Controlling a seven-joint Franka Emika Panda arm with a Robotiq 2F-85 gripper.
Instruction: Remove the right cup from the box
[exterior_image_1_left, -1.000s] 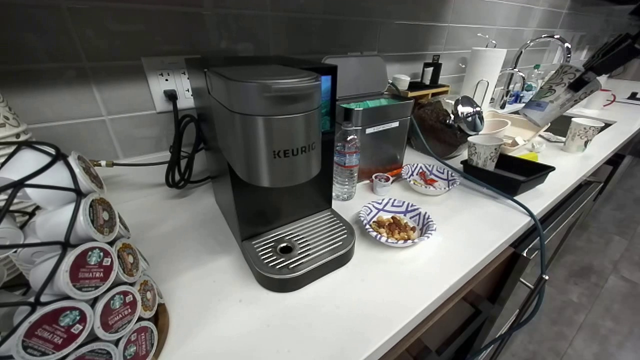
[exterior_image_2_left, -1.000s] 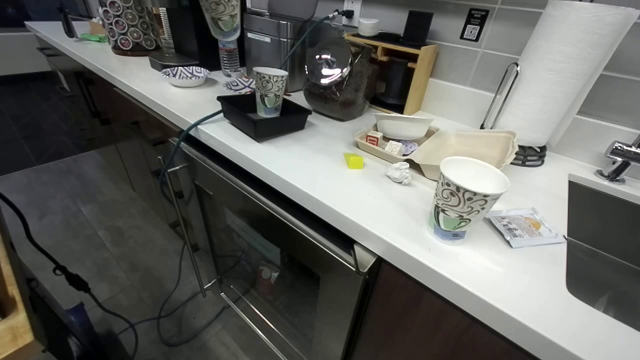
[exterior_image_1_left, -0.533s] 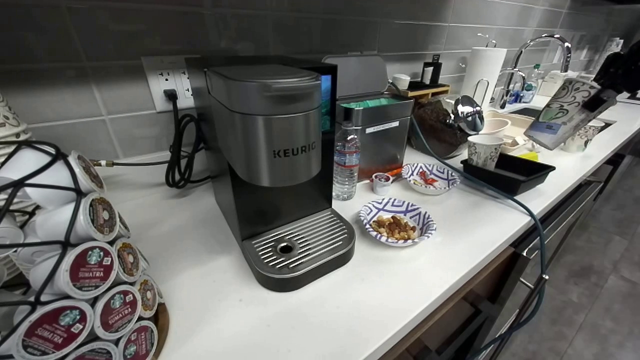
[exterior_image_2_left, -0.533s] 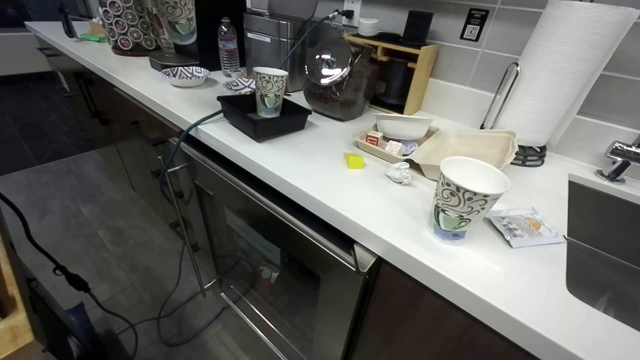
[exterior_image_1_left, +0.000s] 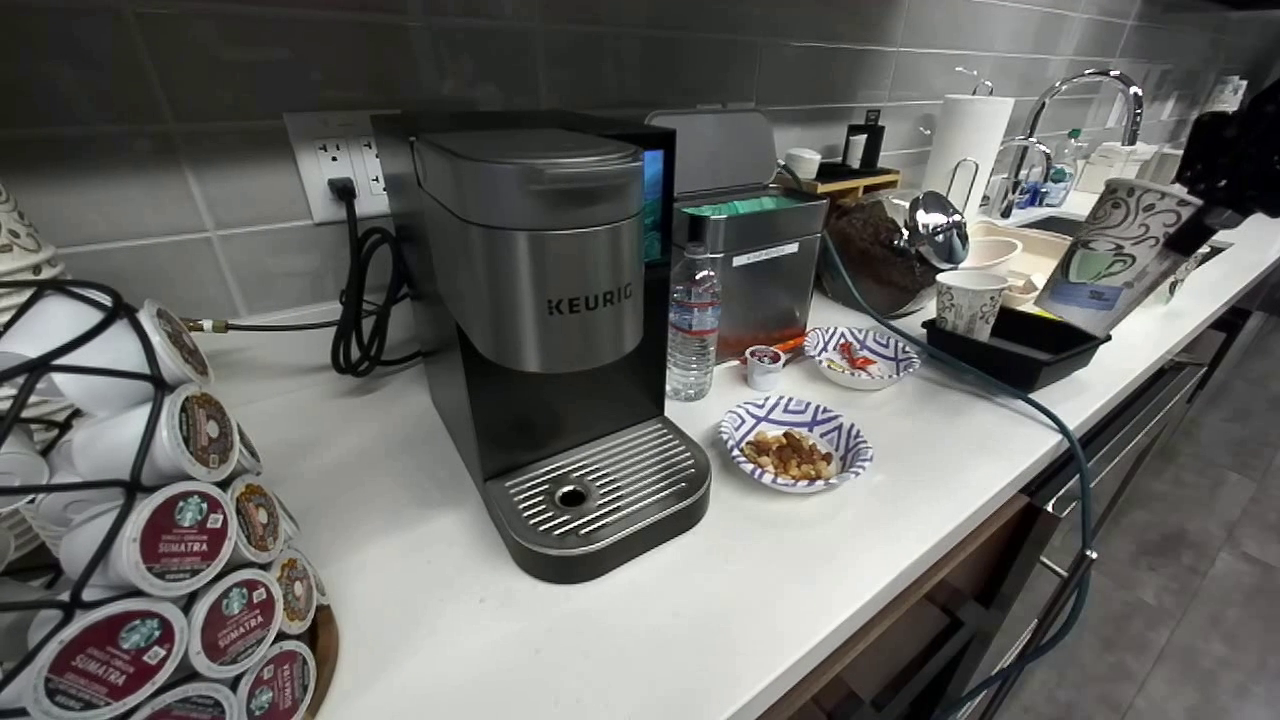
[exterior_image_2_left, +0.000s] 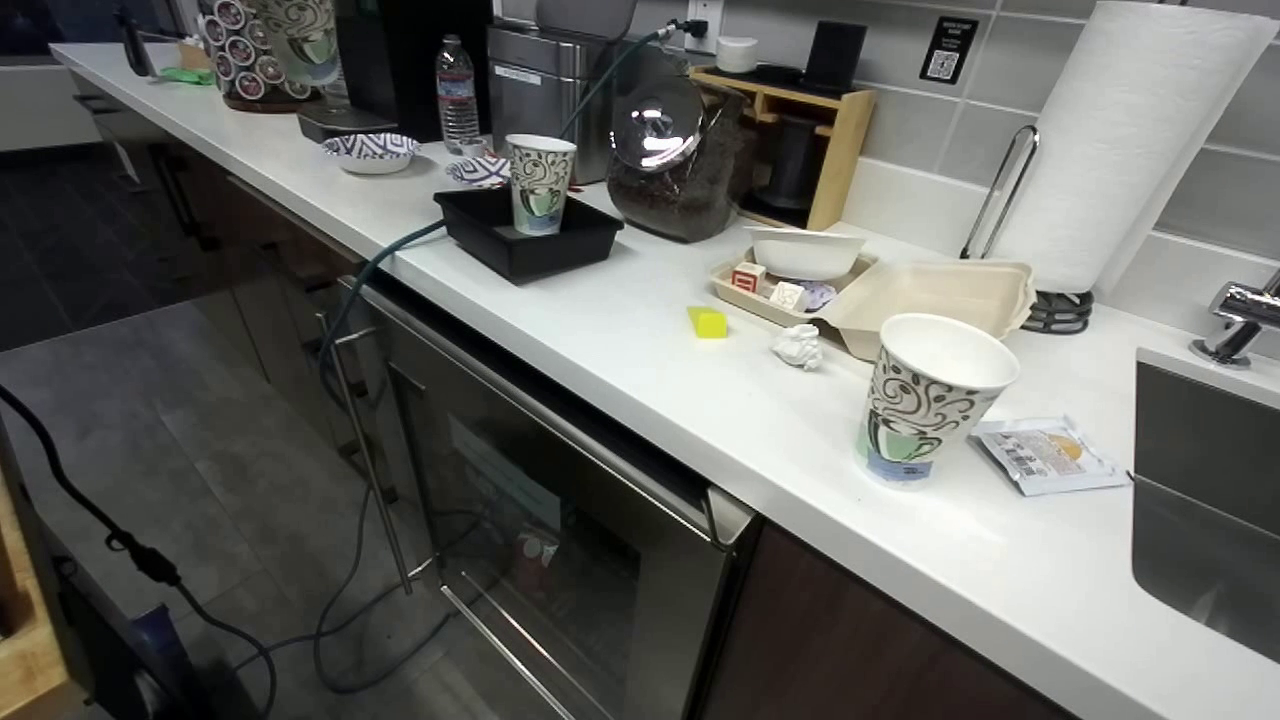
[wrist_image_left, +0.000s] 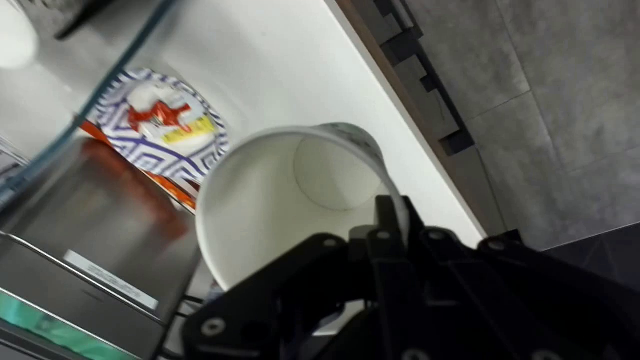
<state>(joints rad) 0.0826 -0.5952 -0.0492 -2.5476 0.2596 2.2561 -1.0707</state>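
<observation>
Wrist view: the gripper (wrist_image_left: 395, 215) is clamped on the rim of the paper cup (wrist_image_left: 270, 205), which hides part of the counter (wrist_image_left: 295, 75) near its front edge; the metal bin (wrist_image_left: 75, 220) has a label (wrist_image_left: 111, 279) too blurred to read. In an exterior view the paper cup hangs tilted before the black box (exterior_image_1_left: 1068, 364), covering part of its rim and most of a third cup (exterior_image_1_left: 1182, 274); a second cup (exterior_image_1_left: 965, 308) stands inside. "KEURIG" shows on the coffee maker (exterior_image_1_left: 560, 270), "SUMATRA" on the pods (exterior_image_1_left: 185, 538). In an exterior view the paper cup, cut off at the top, covers part of the pod rack (exterior_image_2_left: 240, 68).
</observation>
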